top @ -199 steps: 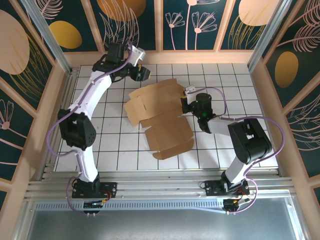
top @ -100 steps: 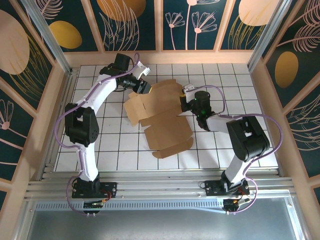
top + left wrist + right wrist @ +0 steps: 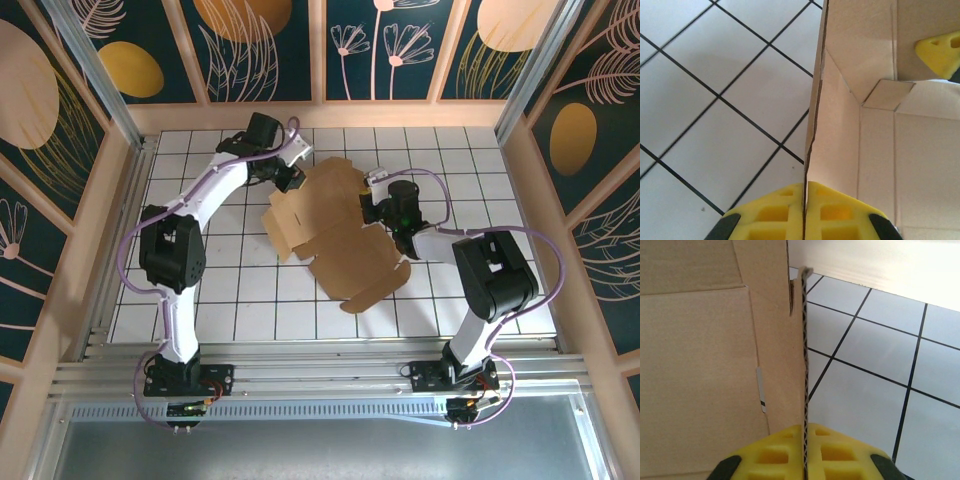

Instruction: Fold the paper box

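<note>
Since half a second ago the paper box (image 3: 335, 240) has slid and swung toward 4 o'clock across the white tiled table (image 3: 220, 300), so its near flap reaches farther right, and the left gripper (image 3: 292, 181) has followed it in from 10 o'clock. It is not yet a container: the brown kraft cardboard lies mostly open near the middle of the table, a creased sheet of panels, flaps and tabs, with raised edges where the arms hold it. The left gripper sits at the sheet's 11 o'clock corner. In the left wrist view its yellow fingers (image 3: 835, 212) are pinched together on a cardboard edge that stands upright between them and runs away toward 12 o'clock, with tiles at 9 o'clock and folded panels at 3 o'clock. A yellow pad (image 3: 939, 50) shows at 1 o'clock against the far panel. The right gripper (image 3: 372, 212) holds the sheet's 3 o'clock edge. In the right wrist view its yellow fingers (image 3: 840, 455) are closed on a thin corrugated edge, with the box panels spreading toward 9 o'clock and bare tiles toward 3 o'clock. A small pale slit (image 3: 760, 385) is cut beside that fold.
</note>
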You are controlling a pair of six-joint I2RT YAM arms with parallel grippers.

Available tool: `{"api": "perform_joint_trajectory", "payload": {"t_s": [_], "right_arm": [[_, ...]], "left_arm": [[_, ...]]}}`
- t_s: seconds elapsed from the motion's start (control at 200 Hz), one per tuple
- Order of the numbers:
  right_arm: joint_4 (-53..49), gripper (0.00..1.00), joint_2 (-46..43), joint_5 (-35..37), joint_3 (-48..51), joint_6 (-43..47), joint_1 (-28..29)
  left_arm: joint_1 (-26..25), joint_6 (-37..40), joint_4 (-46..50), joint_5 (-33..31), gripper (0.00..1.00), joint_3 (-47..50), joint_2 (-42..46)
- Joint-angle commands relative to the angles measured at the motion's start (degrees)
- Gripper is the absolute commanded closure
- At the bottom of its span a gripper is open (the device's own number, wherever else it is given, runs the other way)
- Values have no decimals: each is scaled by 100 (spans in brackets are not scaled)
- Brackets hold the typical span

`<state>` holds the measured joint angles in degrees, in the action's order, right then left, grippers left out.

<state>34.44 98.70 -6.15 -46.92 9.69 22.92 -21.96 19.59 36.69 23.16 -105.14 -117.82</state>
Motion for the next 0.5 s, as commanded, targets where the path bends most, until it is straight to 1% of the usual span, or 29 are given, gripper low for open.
{"api": "perform_joint_trajectory", "payload": {"t_s": [0.0, 0.08, 0.135, 0.21, 0.24, 0.295, 0.34, 0.4, 0.43, 0.47, 0.496], "right_arm": [[-254, 73, -108, 128, -363, -443, -20], [-877, 55, -312, 159, -635, -933, -59], [-1409, 49, -450, 124, -864, -1284, -91], [-2081, 47, -618, 168, -1071, -1849, -101], [-2244, 47, -685, 150, -1069, -2249, -101], [-2273, 47, -769, -186, -905, -3000, -97], [-1921, 49, -785, -714, -648, -3676, -85], [-1227, 57, -698, -1352, -324, -4466, -19], [-907, 62, -611, -1522, -225, -4768, 36], [-632, 70, -467, -1478, -170, -5162, 119], [-524, 80, -353, -1407, -181, -5349, 169]], "left_arm": [[-86, 291, -532, -1024, 97, 214, 405], [-188, 653, -1037, -1504, 98, 533, 704], [-262, 928, -1449, -1843, 99, 833, 935], [-350, 1179, -2027, -2286, 100, 1195, 1202], [-387, 1256, -2207, -2420, 100, 1287, 1276], [-452, 1378, -2366, -2557, 100, 1376, 1377], [-497, 1446, -2442, -2609, 100, 1415, 1426], [-562, 1545, -2442, -2672, 100, 1420, 1413], [-601, 1595, -2430, -2758, 100, 1412, 1382], [-646, 1666, -2383, -2885, 100, 1394, 1310], [-672, 1699, -2341, -2958, 100, 1370, 1250]]}}
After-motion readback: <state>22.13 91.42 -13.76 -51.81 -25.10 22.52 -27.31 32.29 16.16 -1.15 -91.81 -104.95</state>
